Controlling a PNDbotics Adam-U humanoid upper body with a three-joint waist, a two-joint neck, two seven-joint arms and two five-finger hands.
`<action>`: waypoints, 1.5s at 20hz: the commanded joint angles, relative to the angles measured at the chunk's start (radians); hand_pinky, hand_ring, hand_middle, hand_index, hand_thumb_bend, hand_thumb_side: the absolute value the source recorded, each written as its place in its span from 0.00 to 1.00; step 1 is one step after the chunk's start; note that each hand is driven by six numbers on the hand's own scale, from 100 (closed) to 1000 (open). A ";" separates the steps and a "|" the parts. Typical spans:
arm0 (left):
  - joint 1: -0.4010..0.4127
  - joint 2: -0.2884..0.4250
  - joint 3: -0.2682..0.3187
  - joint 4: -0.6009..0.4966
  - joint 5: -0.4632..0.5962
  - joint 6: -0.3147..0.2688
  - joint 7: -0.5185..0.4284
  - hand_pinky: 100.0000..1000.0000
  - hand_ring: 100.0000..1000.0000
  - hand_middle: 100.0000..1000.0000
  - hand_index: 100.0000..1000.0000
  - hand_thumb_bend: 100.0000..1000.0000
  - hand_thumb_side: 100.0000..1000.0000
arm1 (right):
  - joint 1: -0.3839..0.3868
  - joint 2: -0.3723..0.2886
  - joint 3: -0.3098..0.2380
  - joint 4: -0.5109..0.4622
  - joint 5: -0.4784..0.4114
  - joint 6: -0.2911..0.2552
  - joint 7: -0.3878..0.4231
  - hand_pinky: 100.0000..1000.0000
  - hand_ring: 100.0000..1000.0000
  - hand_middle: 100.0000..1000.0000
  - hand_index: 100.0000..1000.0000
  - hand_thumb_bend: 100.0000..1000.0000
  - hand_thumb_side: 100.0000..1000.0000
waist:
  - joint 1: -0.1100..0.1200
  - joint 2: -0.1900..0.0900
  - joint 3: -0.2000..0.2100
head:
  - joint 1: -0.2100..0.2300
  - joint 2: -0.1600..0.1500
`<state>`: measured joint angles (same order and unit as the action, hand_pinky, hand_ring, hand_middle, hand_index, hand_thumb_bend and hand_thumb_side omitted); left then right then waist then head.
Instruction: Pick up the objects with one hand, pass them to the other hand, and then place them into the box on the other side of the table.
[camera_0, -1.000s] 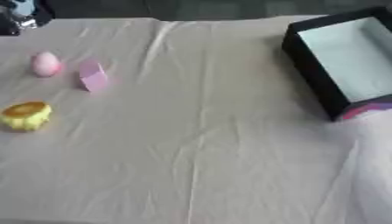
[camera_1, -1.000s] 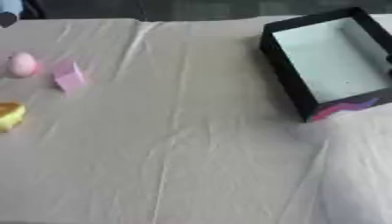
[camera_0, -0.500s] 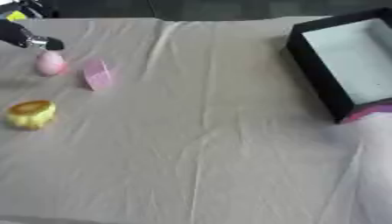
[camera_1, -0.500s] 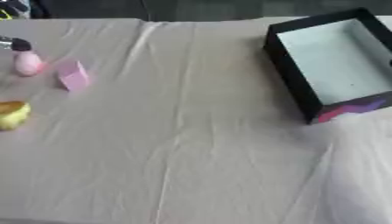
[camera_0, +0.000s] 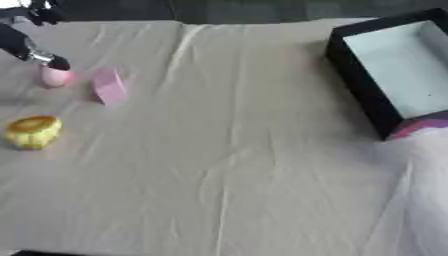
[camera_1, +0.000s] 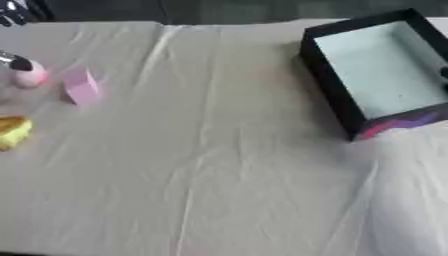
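A pink egg-shaped object lies at the far left of the cloth-covered table. Beside it on the right is a pink block, and nearer to me a yellow rounded object. My left hand reaches in from the upper left corner. Its fingers are spread, and one dark fingertip sits right over the top of the egg without curling round it. The black box, with a pale inside and nothing in it, stands at the far right. Of my right hand only a dark fingertip shows, at the right edge of the right eye view.
The beige cloth is wrinkled across the middle and front. The box has a purple-pink patch on its near corner. Beyond the table's far edge it is dark.
My left hand has come into view from the upper left and lowered to the pink egg. The camera has shifted a little; the objects lie where they were.
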<state>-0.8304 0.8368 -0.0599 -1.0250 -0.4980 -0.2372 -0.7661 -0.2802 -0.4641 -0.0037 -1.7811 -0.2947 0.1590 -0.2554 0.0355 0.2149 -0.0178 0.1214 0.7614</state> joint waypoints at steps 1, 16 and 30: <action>-0.029 0.016 0.000 0.011 -0.034 -0.007 -0.008 0.85 0.85 0.82 0.84 0.74 0.36 | -0.006 -0.031 -0.003 -0.010 0.006 -0.001 0.003 1.00 0.94 1.00 1.00 0.00 0.86 | 0.012 -0.026 0.001 | 0.005 -0.010; -0.069 -0.072 -0.034 0.143 -0.219 -0.007 -0.043 0.86 0.87 0.83 0.83 0.83 0.41 | -0.011 -0.027 0.003 -0.010 0.004 0.001 0.011 1.00 0.94 1.00 1.00 0.00 0.87 | 0.011 -0.025 -0.008 | 0.002 -0.005; -0.085 -0.113 -0.021 0.214 -0.255 0.057 -0.015 0.87 0.87 0.82 0.82 0.85 0.45 | -0.015 -0.023 0.005 -0.007 0.005 0.004 0.015 1.00 0.94 1.00 1.00 0.00 0.88 | 0.010 -0.022 -0.015 | -0.010 0.005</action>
<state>-0.8891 0.7012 -0.0902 -0.8070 -0.7435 -0.1874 -0.7859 -0.2818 -0.4641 0.0034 -1.7806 -0.2945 0.1649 -0.2434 0.0355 0.2149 -0.0322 0.1109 0.7636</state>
